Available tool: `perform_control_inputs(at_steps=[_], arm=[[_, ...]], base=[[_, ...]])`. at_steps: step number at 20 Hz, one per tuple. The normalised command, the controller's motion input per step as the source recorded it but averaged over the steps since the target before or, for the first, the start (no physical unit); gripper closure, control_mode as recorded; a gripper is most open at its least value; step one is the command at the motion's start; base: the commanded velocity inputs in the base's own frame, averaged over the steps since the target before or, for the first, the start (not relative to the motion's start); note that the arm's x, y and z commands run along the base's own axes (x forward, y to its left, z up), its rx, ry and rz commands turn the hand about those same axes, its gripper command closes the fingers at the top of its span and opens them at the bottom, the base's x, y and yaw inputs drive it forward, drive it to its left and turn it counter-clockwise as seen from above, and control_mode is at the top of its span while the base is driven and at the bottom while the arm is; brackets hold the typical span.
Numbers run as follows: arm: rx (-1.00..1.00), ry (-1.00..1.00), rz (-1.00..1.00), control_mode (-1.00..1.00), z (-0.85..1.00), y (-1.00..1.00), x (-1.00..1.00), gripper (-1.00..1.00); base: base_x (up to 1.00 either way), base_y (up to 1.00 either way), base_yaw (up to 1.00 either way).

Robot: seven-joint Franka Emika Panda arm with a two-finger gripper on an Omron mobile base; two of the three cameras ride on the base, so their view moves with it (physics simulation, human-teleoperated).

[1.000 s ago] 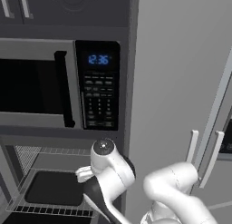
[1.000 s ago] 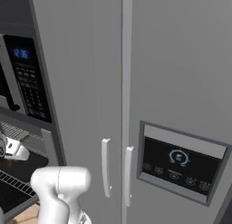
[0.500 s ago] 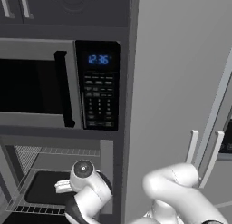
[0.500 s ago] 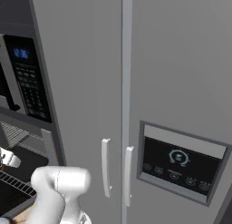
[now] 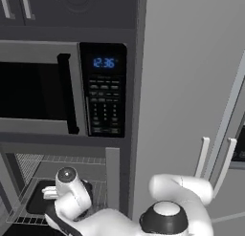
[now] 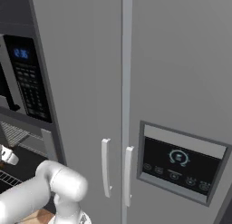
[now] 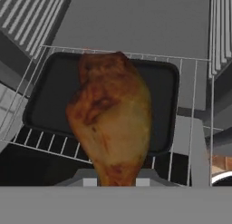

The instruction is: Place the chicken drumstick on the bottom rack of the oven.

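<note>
Nearest of all, seen from the camera on the hand, the chicken drumstick hangs in the gripper, clamped by its thin lower end at the bottom of that view, with the thick browned meat end pointing away. The fingers themselves show on either side of the thin end, and nothing else touches it, so I judge the hand to be clenched on it. It seems held by the narrow end so the heavy end can go down first.

Just beyond and below it lies the dark tray sitting on the bottom rack, a thin silver wire grid. The drumstick hovers over the tray, not yet touching, which suggests the hand is lined up to lower it there.

From the left base camera, the white arm bends low into the oven, its wrist over the same tray in the grey cavity. A finer wire shelf sits higher and farther back.

Above the oven is the black microwave with its blue clock. To the right stand the tall grey fridge doors with an inset display panel.
</note>
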Motion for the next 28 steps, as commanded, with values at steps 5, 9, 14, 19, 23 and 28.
perform_control_inputs(at_steps=[5,9,14,19,23,28], arm=[[-0.01,0.2,-0.01,-1.0,-0.51,0.0,0.25,1.0],[-0.01,0.0,0.0,-1.0,-0.43,0.0,0.0,1.0],[0.0,-0.03,0.0,-1.0,-0.26,0.0,0.2,1.0],[-0.03,0.0,0.0,-1.0,-0.36,0.19,0.33,1.0],[-0.09,-0.03,0.0,-1.0,-0.55,0.22,0.22,1.0],[-0.02,0.0,0.0,-1.0,-0.49,0.01,0.23,1.0]], base=[[0.0,0.0,0.0],[0.0,0.0,0.0],[0.0,0.0,0.0],[0.0,0.0,0.0],[0.0,0.0,0.0],[0.0,0.0,0.0]])
